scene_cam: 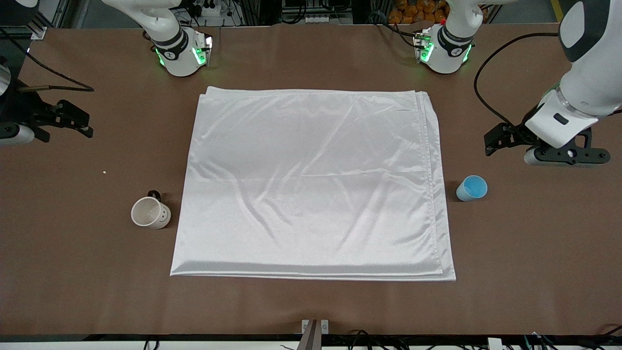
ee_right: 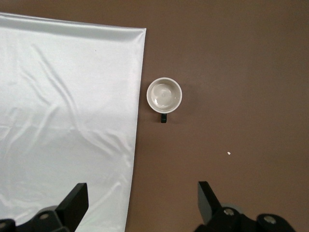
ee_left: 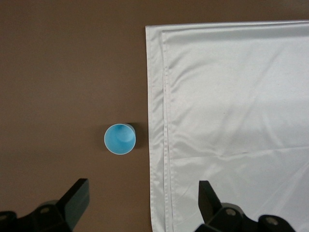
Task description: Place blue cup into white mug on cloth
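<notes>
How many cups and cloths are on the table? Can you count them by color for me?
Blue: 1, the blue cup.
White: 2, the white mug and the cloth.
Total: 3 things.

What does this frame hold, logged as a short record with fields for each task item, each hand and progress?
blue cup: upright on bare table, beside the cloth's edge toward the left arm's end
white mug: upright, empty, on bare table beside the cloth toward the right arm's end
cloth: spread flat, nothing on it
left hand: open, above the table near the blue cup
right hand: open, above the table near the white mug
progress: nothing grasped yet
</notes>
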Robot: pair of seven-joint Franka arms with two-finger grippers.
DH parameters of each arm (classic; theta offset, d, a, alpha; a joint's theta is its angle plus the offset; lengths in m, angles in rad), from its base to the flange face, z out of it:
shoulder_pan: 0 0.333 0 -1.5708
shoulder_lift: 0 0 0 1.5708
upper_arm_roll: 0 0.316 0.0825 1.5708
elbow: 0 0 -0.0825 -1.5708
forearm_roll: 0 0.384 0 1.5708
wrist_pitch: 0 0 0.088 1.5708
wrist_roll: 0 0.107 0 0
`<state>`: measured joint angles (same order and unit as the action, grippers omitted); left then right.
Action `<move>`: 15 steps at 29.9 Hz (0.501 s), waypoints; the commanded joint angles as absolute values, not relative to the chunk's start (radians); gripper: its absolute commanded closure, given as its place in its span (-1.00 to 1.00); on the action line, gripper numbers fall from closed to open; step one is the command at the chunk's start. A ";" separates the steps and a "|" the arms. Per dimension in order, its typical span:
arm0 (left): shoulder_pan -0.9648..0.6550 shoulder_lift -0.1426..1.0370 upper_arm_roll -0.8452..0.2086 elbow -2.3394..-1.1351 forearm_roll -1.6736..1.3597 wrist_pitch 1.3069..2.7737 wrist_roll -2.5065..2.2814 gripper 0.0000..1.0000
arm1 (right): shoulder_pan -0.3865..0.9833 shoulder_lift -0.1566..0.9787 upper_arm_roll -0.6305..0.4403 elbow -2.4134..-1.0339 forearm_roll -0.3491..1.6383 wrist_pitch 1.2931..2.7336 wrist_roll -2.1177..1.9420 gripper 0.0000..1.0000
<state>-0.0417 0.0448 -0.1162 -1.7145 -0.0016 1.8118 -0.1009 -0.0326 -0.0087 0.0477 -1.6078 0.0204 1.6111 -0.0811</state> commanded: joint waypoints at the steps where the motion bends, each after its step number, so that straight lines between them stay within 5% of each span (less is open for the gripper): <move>1: -0.020 0.046 -0.123 -1.798 -0.017 1.897 -0.107 -1.00 | -0.026 0.038 0.046 -1.597 0.035 1.600 -0.092 -1.00; 15: 0.018 0.130 -0.123 -1.905 -0.015 2.066 -0.094 -1.00 | -0.032 0.081 0.044 -1.646 0.035 1.558 -0.095 -1.00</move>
